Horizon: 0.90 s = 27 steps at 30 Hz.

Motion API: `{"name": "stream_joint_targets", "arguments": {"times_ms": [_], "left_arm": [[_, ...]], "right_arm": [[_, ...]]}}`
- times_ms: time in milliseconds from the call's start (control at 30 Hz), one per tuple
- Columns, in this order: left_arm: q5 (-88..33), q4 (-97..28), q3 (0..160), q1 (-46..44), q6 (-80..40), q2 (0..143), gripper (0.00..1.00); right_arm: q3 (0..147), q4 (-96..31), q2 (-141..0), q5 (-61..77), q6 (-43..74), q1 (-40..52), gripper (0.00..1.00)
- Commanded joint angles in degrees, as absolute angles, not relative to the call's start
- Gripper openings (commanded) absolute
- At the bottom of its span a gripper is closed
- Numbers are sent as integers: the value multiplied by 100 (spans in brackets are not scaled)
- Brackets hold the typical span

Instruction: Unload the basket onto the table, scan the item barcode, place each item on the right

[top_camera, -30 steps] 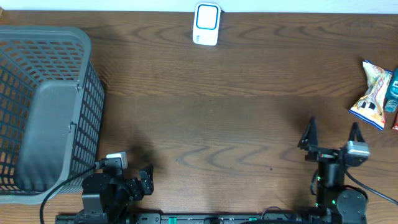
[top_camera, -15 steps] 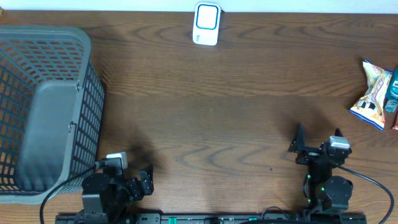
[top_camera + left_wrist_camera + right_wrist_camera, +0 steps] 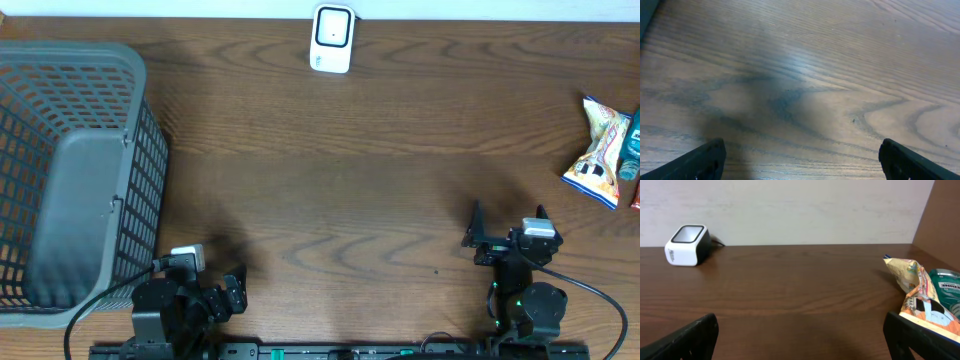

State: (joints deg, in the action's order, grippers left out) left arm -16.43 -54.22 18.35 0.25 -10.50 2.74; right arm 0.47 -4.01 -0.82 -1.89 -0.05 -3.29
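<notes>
Two sets of fingers: left fingers (image 3: 707, 159) and right fingers (image 3: 690, 337) are both spread wide, gripping nothing.
Basket (image 3: 70, 48): grey mesh at the far left of the surface (image 3: 350, 180); its left side is cut off, and the mesh hides its near corners.
Left-arm risk: the arm sits folded just beside the basket with a cable (image 3: 100, 300) trailing past its near corner; a swing from here could snag the mesh or the cable.
Scanner (image 3: 332, 38): white, at the middle of the back edge, window facing up; if the wrong face of the item is shown, it likely won't read.
Right-arm risk: the bag lies well apart to its right, near the edge; a crinkly wrapper may slip or crumple in a pinch, or shove its neighbours off.
Bag (image 3: 597, 152): the likely item, lying at the far right against a green pack (image 3: 630, 145); no barcode shows in any view.
Right edge: the green pack and a red thing (image 3: 636, 190) are cut off, so they can't be identified.
</notes>
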Motion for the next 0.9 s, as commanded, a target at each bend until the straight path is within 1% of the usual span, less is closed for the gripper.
{"name": "stream_joint_targets", "arguments": {"times_ms": [0, 800, 867], "left_arm": [[-1691, -5485, 1852, 3, -1017, 259, 98], [-1691, -5505, 1774, 3, -1017, 191, 98], [-1693, -5242, 1726, 1, -1017, 152, 98]], "right_arm": [[32, -419, -36, -134, -93, -296, 99], [32, -419, -36, -134, -93, -296, 99], [32, -419, -36, -134, -93, -296, 99]]}}
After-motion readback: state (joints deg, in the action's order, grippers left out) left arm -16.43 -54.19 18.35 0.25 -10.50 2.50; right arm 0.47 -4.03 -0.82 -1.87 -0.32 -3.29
